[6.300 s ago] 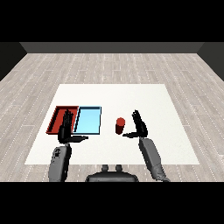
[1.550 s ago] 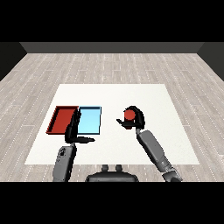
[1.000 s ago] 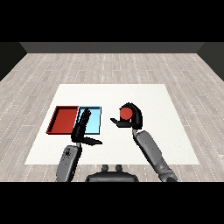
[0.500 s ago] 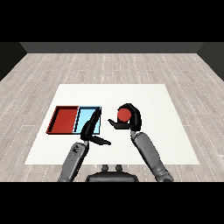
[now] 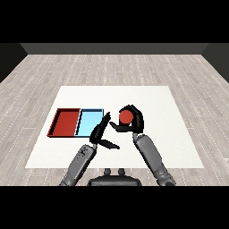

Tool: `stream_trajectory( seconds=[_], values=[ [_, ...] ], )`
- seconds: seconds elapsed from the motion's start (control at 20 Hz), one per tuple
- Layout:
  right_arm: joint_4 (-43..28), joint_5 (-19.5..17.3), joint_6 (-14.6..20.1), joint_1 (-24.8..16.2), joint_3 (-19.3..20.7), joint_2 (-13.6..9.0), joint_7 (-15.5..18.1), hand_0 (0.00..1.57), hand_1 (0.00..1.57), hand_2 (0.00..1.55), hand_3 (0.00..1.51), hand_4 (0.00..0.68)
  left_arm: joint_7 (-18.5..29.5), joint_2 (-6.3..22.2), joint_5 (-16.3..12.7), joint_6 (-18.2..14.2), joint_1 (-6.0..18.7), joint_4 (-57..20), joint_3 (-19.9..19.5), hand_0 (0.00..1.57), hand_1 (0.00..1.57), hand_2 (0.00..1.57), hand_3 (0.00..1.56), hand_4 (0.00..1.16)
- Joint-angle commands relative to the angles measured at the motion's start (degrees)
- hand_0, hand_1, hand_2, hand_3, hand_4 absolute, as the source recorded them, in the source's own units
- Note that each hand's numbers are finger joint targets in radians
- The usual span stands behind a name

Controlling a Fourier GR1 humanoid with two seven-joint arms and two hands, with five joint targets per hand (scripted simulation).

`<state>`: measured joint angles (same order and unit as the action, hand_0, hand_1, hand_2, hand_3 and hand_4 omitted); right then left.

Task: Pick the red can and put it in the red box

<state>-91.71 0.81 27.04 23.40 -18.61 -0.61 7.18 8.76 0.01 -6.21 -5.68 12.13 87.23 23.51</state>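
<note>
The red can (image 5: 125,117) is held above the table near the middle, its round top facing me, with my right hand (image 5: 134,120) curled round it. My left hand (image 5: 100,132) is open just left of the can, fingers straight and pointing up, thumb stretched out to the right. A small gap separates it from the can. The red tray (image 5: 65,122) lies at the left of the table, with nothing inside it.
The light blue tray (image 5: 90,122) lies right beside the red tray, partly behind my left hand's fingers. Both rest on the white table (image 5: 161,103), which is ringed by a wooden floor.
My right hand has lifted the can from the table just right of the middle. My left hand has swung right from the trays, closing on the can.
</note>
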Motion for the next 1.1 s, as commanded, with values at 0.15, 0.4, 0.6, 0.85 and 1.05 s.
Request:
stream_trajectory(
  seconds=[0.15,0.4,0.6,0.85,1.05],
  values=[
    [-2.6,-1.1,-2.1,-3.7,-1.6,0.6,1.2,1.57,1.57,1.48,1.42,0.654,2.8,0.0,-4.4,-1.4,5.0,-9.7,1.8,0.00,0.00,0.00,0.00,0.00],
    [0.2,2.6,1.8,-4.7,-5.8,0.6,6.4,1.57,1.57,1.47,1.41,0.637,1.7,0.0,-8.1,-0.6,5.2,-8.4,1.9,0.00,0.00,0.00,0.00,0.00],
    [6.4,4.0,-2.6,1.1,-1.0,0.6,6.8,1.57,1.57,1.48,1.41,0.634,-3.2,0.0,-6.2,-2.1,4.8,-3.2,3.1,0.00,0.00,0.00,0.00,0.00],
    [2.5,2.0,4.3,4.7,-7.0,0.6,1.8,1.57,1.57,1.48,1.41,0.623,0.9,0.0,-10.0,-9.3,11.0,-10.1,9.4,0.00,0.00,0.00,0.00,0.00],
    [-2.9,0.3,1.6,2.4,-5.3,0.6,-1.5,1.57,1.57,1.48,1.41,0.657,3.3,0.0,-12.3,-7.7,11.2,-10.8,10.0,0.00,0.00,0.00,0.00,0.00]
  ],
)
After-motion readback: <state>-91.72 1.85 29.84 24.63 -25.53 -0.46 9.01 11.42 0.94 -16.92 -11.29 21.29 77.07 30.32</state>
